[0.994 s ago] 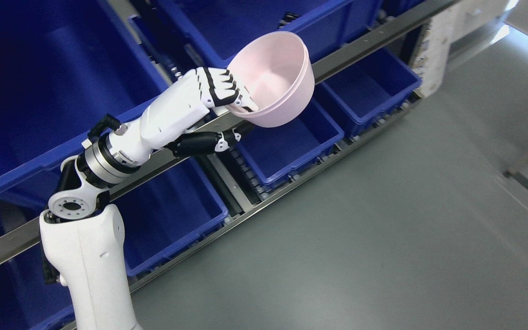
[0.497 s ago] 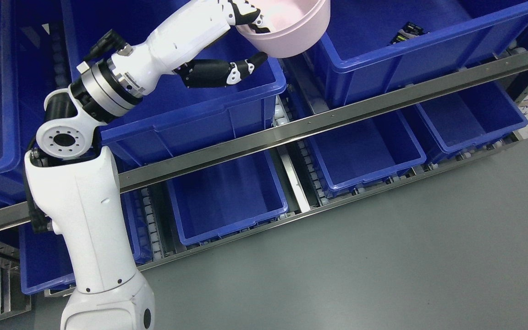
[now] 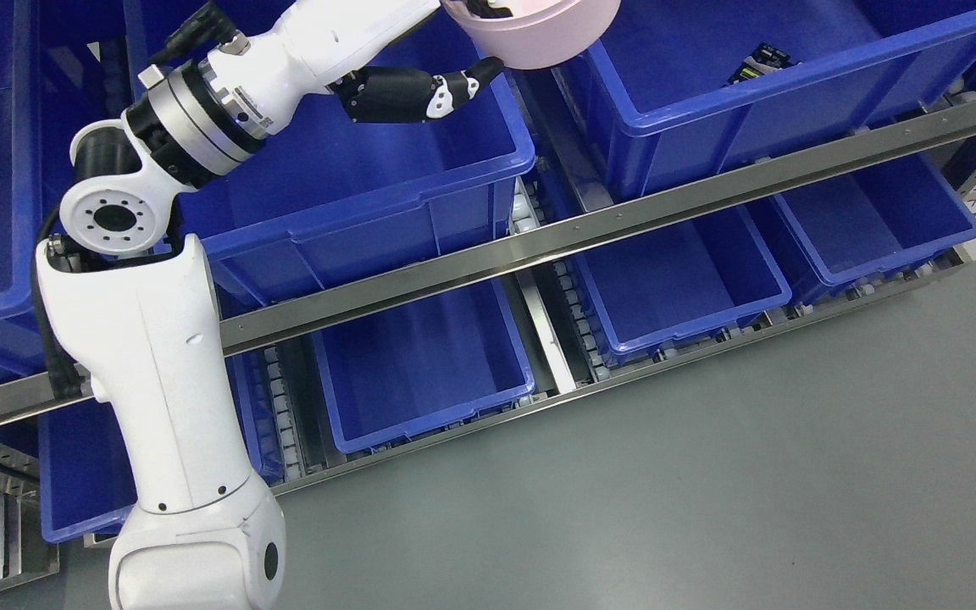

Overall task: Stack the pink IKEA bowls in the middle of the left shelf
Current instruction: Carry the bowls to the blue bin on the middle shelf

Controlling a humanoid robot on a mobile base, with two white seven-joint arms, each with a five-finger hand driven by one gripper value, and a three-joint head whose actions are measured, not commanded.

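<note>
The left hand [image 3: 463,51] grips the pink bowl [image 3: 539,38] above a bin [image 3: 420,182]; it should stay level and go down slowly.

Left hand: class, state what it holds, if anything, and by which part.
The left hand holds a round pink plastic bowl by its rim, black thumb under the outer wall, other fingers mostly cropped.
</note>
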